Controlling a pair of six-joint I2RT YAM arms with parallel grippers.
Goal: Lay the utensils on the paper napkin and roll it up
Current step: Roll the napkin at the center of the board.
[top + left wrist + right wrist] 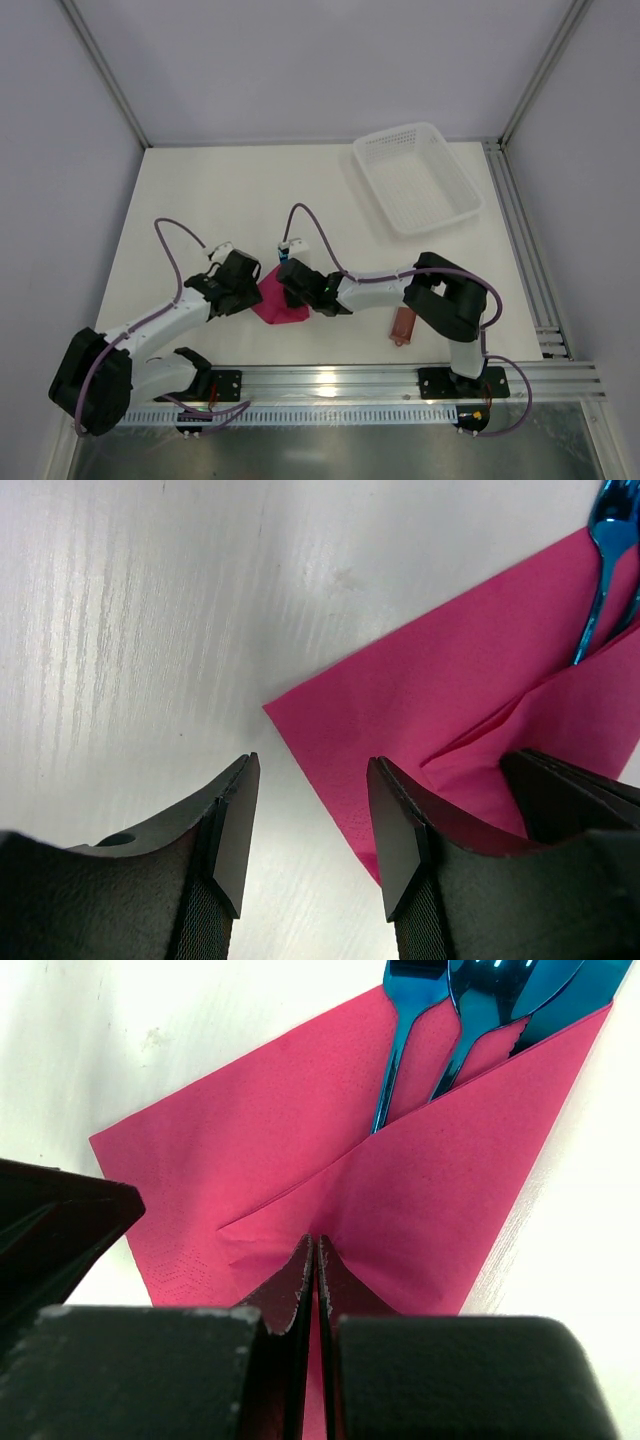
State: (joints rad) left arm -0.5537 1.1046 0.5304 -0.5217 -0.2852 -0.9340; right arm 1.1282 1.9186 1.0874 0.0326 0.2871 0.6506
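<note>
Losing the heads of the utensils (480,990) past the top edge of the right wrist view, and burying their handles under the folded flap of the napkin (250,1130). Hiding the flap's near tip behind the closed right gripper (315,1255). Cropping the napkin at the right edge of the left wrist view, clipping one utensil at the top corner. Cutting off the left gripper (310,780) along the bottom edge there. Covering most of the napkin from above with both grippers, failing to resolve the utensils at all.
</note>
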